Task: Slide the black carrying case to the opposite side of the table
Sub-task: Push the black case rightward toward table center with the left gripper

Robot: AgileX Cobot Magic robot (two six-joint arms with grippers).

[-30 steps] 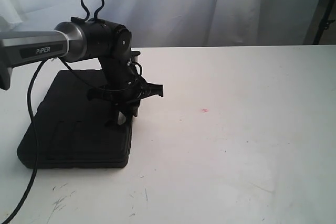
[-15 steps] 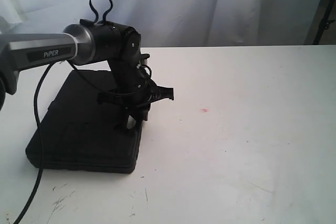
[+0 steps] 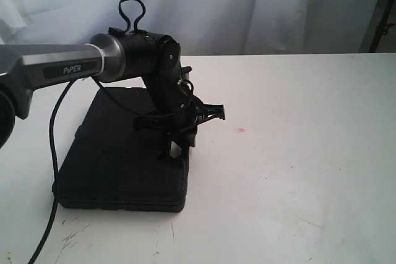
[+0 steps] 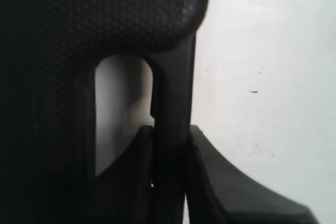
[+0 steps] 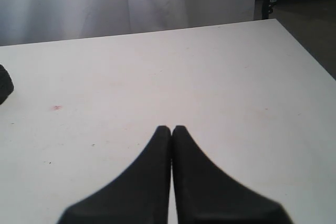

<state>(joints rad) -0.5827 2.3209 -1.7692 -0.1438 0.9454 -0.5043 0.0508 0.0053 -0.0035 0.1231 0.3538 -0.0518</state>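
The black carrying case (image 3: 124, 159) is found lying flat on the white table (image 3: 297, 171), in the left-centre part of the exterior view. Its right-hand edge is set nearest the middle of the tabletop, well apart from the far right side. The right half of the table is seen bare apart from a small red speck (image 3: 241, 130), which lies just right of the case and does not touch it. Dark scratches (image 3: 71, 236) are noted on the table surface in front of the case.

The left arm (image 3: 68, 66), marked "PiPER", is extended from the left over the case, with a black cable (image 3: 52, 146) hanging beneath it. The left gripper (image 3: 174, 151) is pointed downward at the case's right edge. In the left wrist view, the bar of the case's handle (image 4: 173, 87) is seen pinched between the two fingers (image 4: 226, 182), with white tabletop visible through the handle opening.

The right gripper (image 5: 171, 128) is not seen in the exterior view. In its wrist view, its jaws are pressed together with nothing between them, above bare tabletop. A white curtain (image 3: 216, 4) is hung behind the table.
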